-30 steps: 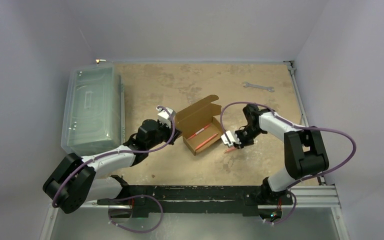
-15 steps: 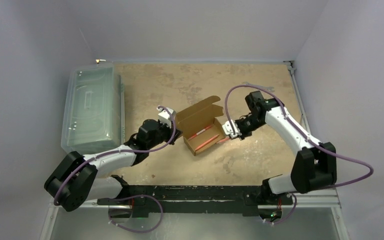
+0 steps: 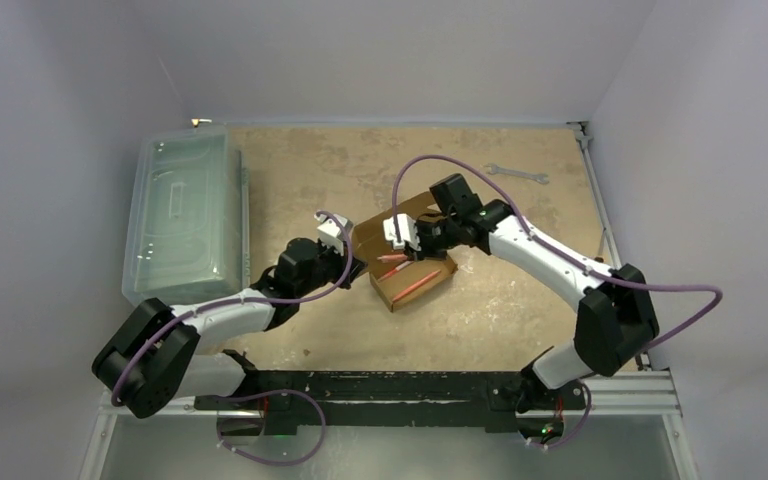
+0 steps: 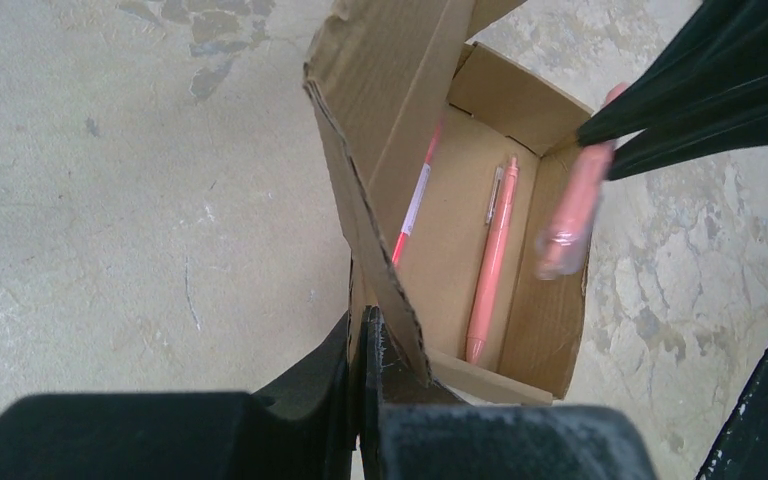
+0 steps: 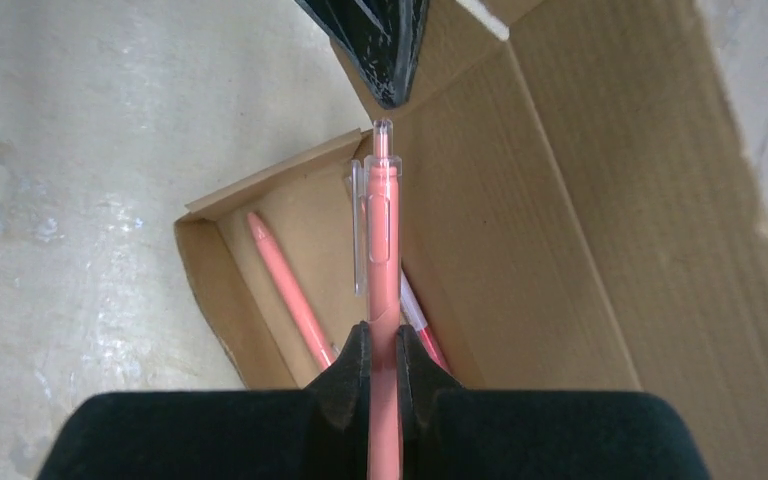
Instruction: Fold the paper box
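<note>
- Box (image 3: 432,290) found on table (image 3: 480,310), mid-field, just ahead of both arms. Tray walls are already raised; lid (image 5: 600,200) stands open on the far side, tilted back.
- Left end effector (image 4: 365,330) is clenched on the left side of the box's raised lid, the corrugated edge pinched between the fingers. The box is judged to be steadied by this grip.
- Right end effector (image 5: 382,345) is clamped on a pink pen (image 5: 382,230), gripped along the barrel with the clip end pointing forward. The pen is held above the open tray and is not touching the cardboard, as far as can be told.
- Two other pens (image 4: 490,260) are seen lying lengthwise on the tray floor, side by side.
- Step in hand (judged): the tray is being loaded before closure; the folding itself is largely done, the lid not yet brought down.
- Next move, as judged: the held pen is to be lowered parallel to the two inside, into the free strip of floor, and released low so it does not bounce out. After that, the lid must be swung over and its front flap tucked, with the left grip shifted clear of the lid first.
- Risk noted: the lid edge sits close to the right end effector and could be knocked.
</note>
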You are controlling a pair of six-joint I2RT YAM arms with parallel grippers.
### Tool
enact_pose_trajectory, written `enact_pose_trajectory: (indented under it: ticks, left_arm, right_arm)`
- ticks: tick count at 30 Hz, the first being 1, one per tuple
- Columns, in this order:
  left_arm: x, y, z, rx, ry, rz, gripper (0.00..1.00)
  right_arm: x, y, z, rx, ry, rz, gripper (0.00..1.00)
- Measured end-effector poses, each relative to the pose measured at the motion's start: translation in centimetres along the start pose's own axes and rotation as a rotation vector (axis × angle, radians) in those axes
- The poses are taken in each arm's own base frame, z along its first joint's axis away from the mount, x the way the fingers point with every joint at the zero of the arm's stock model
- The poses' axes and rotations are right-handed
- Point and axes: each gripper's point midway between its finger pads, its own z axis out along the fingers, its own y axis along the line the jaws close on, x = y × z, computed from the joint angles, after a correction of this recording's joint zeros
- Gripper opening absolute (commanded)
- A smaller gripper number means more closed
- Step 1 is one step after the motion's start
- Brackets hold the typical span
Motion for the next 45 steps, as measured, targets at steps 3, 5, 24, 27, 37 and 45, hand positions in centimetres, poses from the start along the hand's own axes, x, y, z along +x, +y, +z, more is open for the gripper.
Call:
enact_pose_trajectory:
  ticks: [3,5,24,27,37,45]
  left_arm:
    - [0.0,0.0,0.0,0.001,0.000,-0.003,0.00]
    - [0.0,0.0,0.0,0.001,0.000,-0.004,0.00]
    - [-0.5,0.1,0.4,-0.011,0.040,0.052,0.00]
    - [-0.8,0.2,0.7,-0.012,0.049,0.082,0.00]
    - [-0.9,0.3,1.3,0.006,0.072,0.171,0.00]
    - [-1.2,0.4,1.9,0.008,0.080,0.207,0.00]
  right_arm:
    - [1.6,0.1,1.1,0.014,0.054,0.040,0.19]
    - [2.6,0.0,1.4,0.034,0.089,0.055,0.28]
    - [3.0,-1.5,-6.1,0.144,-0.066,0.151,0.74]
    - [1.8,-2.3,-9.4,0.219,-0.147,0.139,0.79]
    - [-1.6,-7.4,-12.9,0.244,-0.190,0.063,0.88]
    - [-2.2,-8.4,-8.2,0.068,-0.121,0.016,0.86]
